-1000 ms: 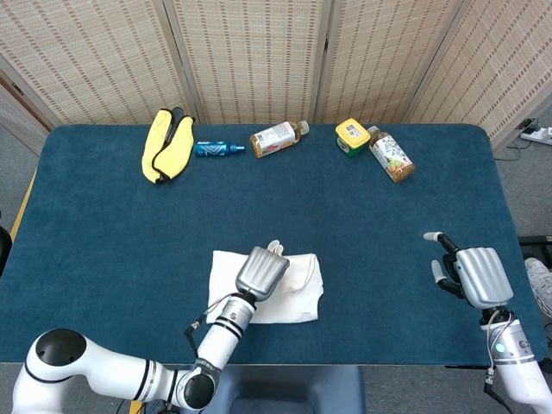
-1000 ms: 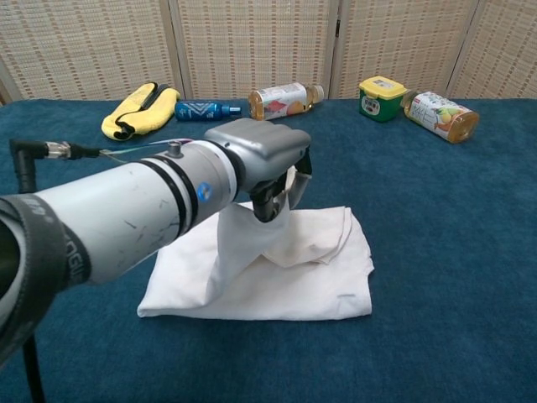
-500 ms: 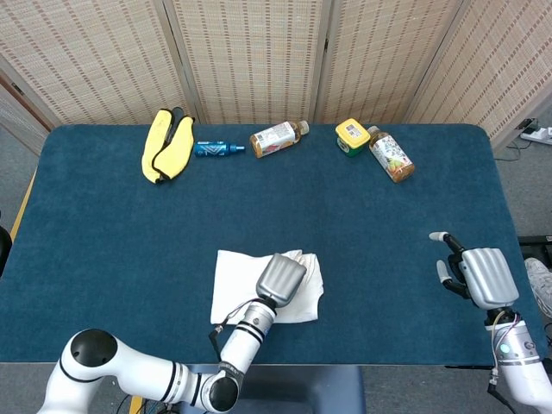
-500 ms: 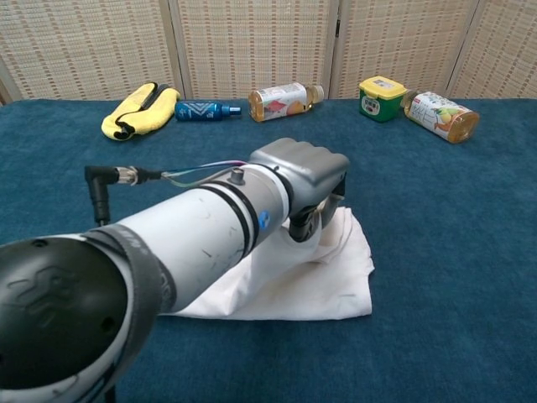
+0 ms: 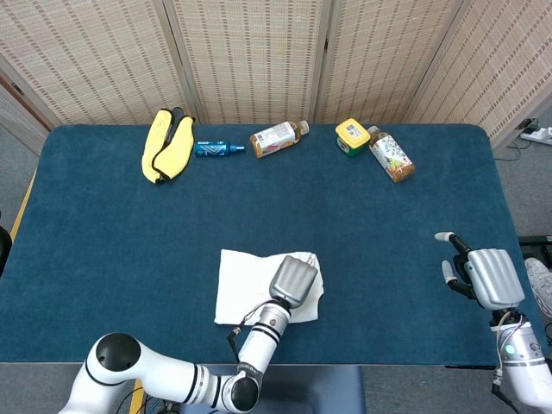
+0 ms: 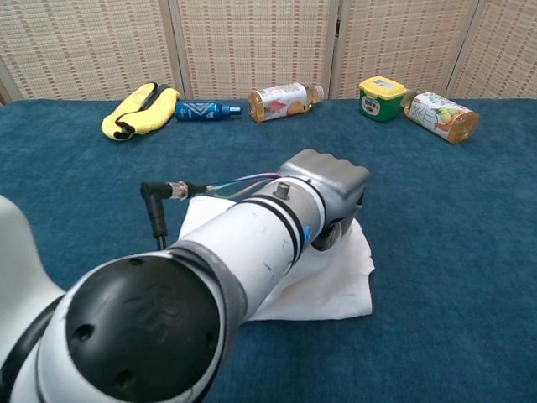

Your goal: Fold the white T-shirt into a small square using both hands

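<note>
Shirt lies folded near the table's front edge in my head view, with my left hand over its right part; whether the fingers grip cloth I cannot tell. My right hand hovers at the right edge, fingers apart, holding nothing. Along the far edge lie a yellow cloth, a blue bottle, two drink bottles and a jar. Woven screens stand behind.

In the chest view my left arm hides most of the shirt.
</note>
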